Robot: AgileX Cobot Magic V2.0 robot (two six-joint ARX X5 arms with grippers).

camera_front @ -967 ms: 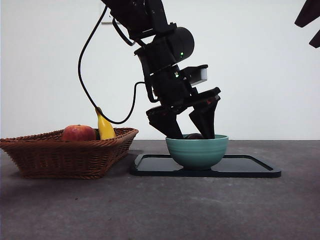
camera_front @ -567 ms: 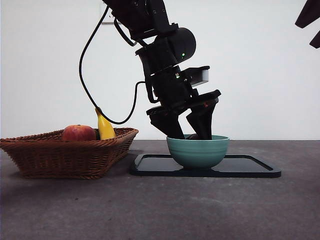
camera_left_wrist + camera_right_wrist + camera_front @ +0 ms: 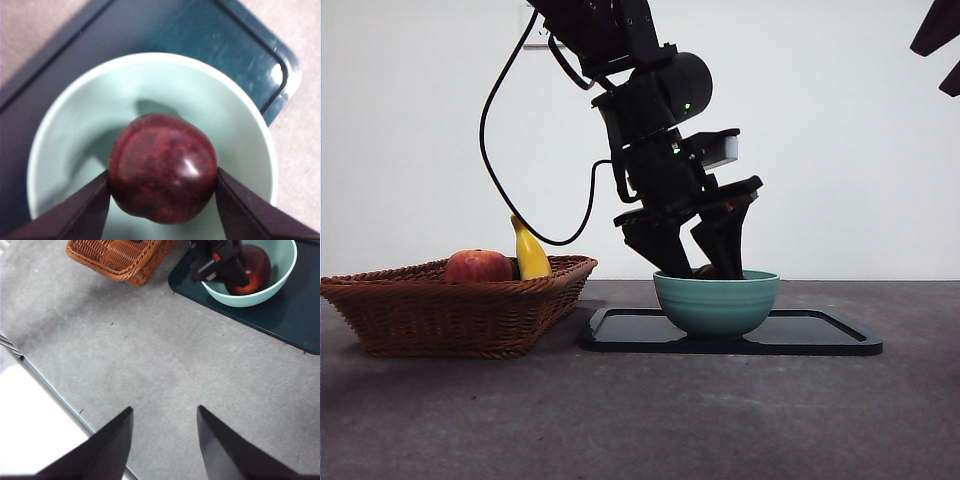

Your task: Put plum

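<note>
I am looking across the table from low down, and nearest to me the grey tabletop (image 3: 640, 420) is lying bare. Past it, at about eight o'clock from the middle of the front view, a wicker basket (image 3: 450, 310) is sitting with a red-orange fruit (image 3: 477, 266) and a yellow banana (image 3: 529, 255) showing above its rim. Just beside the basket, toward four o'clock, a dark tray (image 3: 820, 335) is lying flat, and a pale green bowl (image 3: 716, 303) is standing on it.

My left claw (image 3: 695, 265) is reaching down from twelve o'clock into that bowl, its tips dipping below the rim. In my left wrist view I am clasping the plum (image 3: 162, 167): my two jaws are pressing against its opposite sides, and the glossy dark maroon fruit is filling the middle of the bowl's hollow. I cannot tell whether the plum is touching the bowl's floor or hanging just above it.

My right claw (image 3: 164, 440) is waiting well apart, high over the bare table, its jaws spread with nothing between them. From there I am seeing the plum sitting inside the bowl at about one o'clock, with the basket at twelve.
</note>
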